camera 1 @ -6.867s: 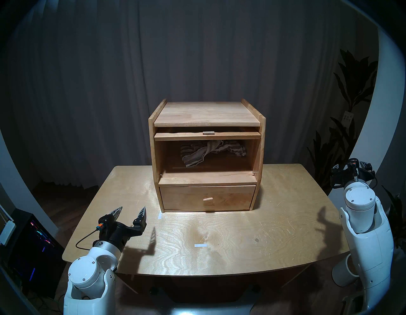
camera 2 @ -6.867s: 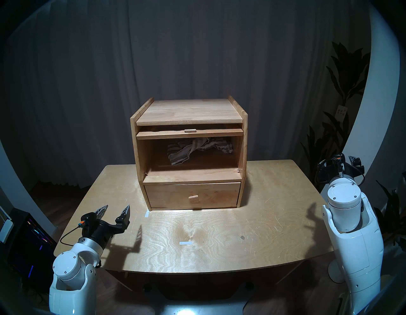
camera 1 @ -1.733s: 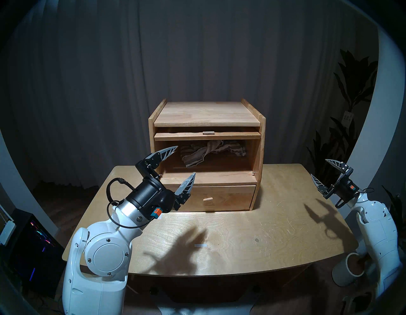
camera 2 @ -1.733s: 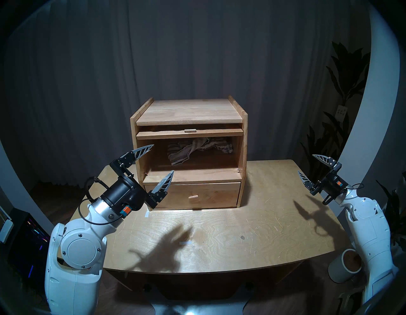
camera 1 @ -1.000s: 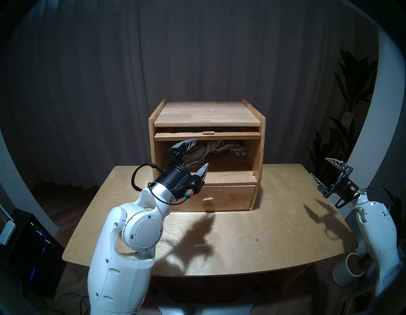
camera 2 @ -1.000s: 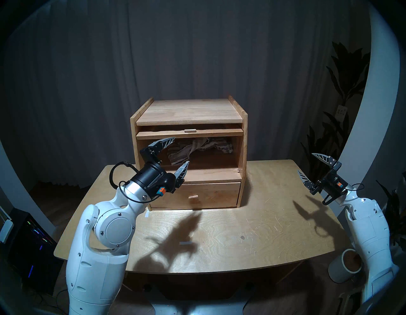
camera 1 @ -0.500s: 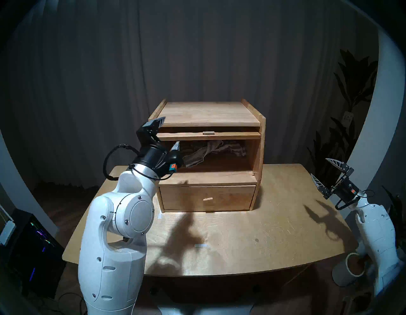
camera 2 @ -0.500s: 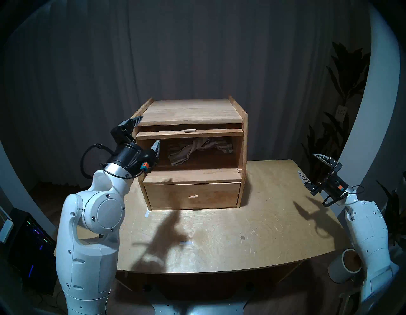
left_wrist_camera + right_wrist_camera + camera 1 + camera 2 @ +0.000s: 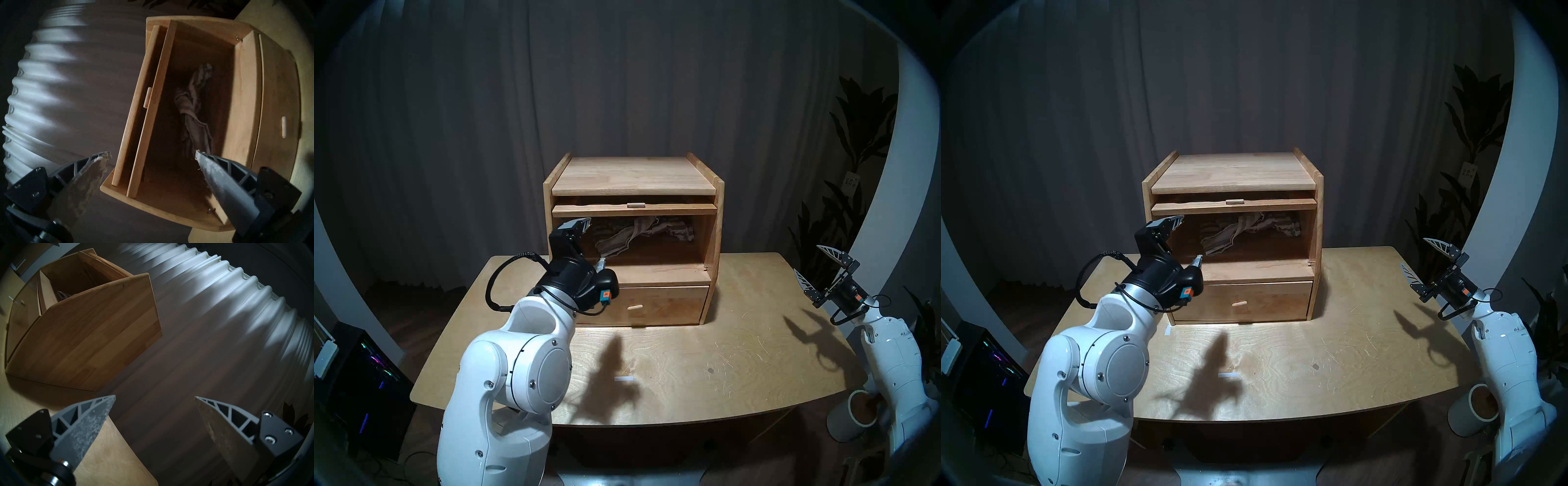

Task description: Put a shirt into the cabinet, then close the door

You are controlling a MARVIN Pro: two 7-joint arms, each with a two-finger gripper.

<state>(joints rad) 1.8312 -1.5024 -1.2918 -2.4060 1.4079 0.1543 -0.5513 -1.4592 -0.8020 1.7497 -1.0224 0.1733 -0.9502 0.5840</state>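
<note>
The light-wood cabinet (image 9: 633, 176) stands at the back of the table, its large compartment open. The striped shirt (image 9: 639, 234) lies crumpled inside, toward the back, and also shows as the shirt (image 9: 193, 108) in the left wrist view. The door (image 9: 670, 210) lies flat under the cabinet's top, with only its front edge and peg handle (image 9: 635, 205) showing. My left gripper (image 9: 592, 243) is open at the left end of the opening, empty, short of the shirt. My right gripper (image 9: 807, 258) hangs open and empty over the table's right edge, far from the cabinet.
The drawer (image 9: 670, 305) below the compartment is shut, with its own peg handle. A white tape strip (image 9: 623, 379) lies mid-table. A white roll (image 9: 853, 421) stands off the table's right front corner. A dark curtain hangs behind, and a plant (image 9: 857, 135) is at right.
My left gripper rose from the opening to the cabinet's top left corner, then dropped back to the opening's left end, still open. The right arm turned its gripper early on, then barely shifted.
</note>
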